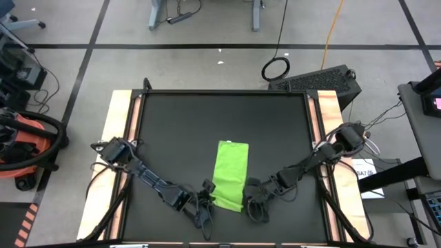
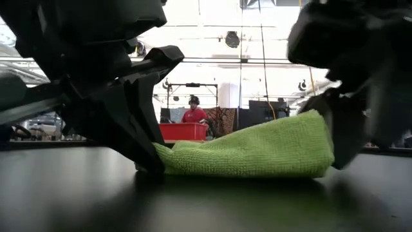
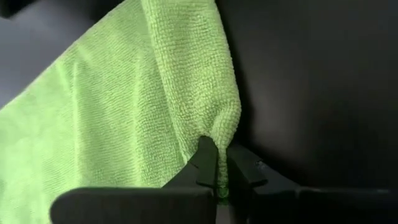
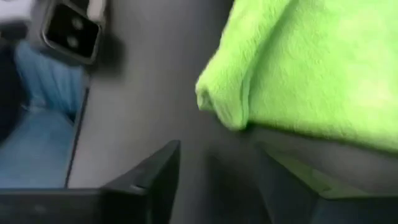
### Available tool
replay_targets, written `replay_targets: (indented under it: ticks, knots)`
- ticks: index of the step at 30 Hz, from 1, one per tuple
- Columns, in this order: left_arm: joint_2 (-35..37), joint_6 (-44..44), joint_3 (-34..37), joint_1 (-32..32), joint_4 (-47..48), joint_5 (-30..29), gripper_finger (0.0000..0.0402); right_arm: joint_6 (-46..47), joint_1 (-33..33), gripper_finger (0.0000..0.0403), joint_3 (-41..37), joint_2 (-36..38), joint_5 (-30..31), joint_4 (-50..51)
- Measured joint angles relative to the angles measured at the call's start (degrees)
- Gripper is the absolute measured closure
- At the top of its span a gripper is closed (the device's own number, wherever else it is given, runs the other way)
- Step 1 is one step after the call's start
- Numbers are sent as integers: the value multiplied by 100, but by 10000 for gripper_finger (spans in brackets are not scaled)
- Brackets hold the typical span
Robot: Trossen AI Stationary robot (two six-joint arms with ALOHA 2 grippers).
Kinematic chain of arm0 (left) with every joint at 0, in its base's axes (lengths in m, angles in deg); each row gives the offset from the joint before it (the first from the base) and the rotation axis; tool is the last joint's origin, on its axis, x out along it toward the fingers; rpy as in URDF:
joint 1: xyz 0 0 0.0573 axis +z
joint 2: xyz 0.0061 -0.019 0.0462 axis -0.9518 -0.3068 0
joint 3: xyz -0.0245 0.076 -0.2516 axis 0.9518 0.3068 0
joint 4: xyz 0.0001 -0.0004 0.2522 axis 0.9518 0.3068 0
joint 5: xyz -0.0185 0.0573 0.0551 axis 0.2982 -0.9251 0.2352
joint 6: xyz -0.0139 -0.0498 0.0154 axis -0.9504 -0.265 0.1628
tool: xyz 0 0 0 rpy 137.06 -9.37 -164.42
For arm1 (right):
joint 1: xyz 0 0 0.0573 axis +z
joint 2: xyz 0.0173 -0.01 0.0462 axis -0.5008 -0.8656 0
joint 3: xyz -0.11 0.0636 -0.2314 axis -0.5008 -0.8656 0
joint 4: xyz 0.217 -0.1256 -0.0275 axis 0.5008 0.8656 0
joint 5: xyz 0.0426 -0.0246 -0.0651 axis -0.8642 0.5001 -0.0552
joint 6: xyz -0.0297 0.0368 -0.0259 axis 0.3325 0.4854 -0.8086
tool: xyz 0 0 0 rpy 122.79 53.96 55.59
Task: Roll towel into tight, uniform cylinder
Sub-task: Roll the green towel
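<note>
One small bright lime-green towel [image 1: 231,174] of soft looped microfibre lies on the flat black mat [image 1: 179,131] covering the desk, just toward six o'clock from the mat's centre. Seen from above it is a narrow rectangle, long axis running from twelve to six o'clock, with its six o'clock end bunched up thicker. At table-top height the cloth [image 2: 257,152] forms a low wedge, thin on one side and rising to a rounded fold on the other. Its nap is fine and nubbly, plain with no pattern.

Two dark, hard, angular arms reach in, one from ten o'clock and one from two o'clock, meeting at the towel's six o'clock end. The left hand [image 1: 204,201] sits at the towel's corner at about seven o'clock of the cloth; in its wrist view its two black fingers [image 3: 206,163] are clenched on a pinched tip of the fabric [image 3: 112,118], the corner drawn to a point between them. The right hand [image 1: 256,200] is just beside the opposite corner at about five o'clock; its wrist view shows its fingers [image 4: 155,177] parted and released, with the towel's rounded folded edge [image 4: 298,68] ahead of them over the bare mat.

The desk's pale wooden edges [image 1: 117,117] show on two sides of the mat.
</note>
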Motion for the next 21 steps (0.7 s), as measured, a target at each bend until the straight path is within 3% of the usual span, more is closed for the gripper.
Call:
replay_targets:
  ticks: [4,11,15,21]
  knots:
    - [121,-102,0,123,-102,681,390,-399,370,177,-1,266,517,387]
    - [238,-538,0,641,-328,2523,390,-1644,1125,195,5,404,2285,232]
    - [240,-671,0,924,-417,3016,390,-2394,1439,208,40,295,3279,230]
    - [242,-937,0,1370,-502,3733,390,-3101,1650,216,323,24,3895,247]
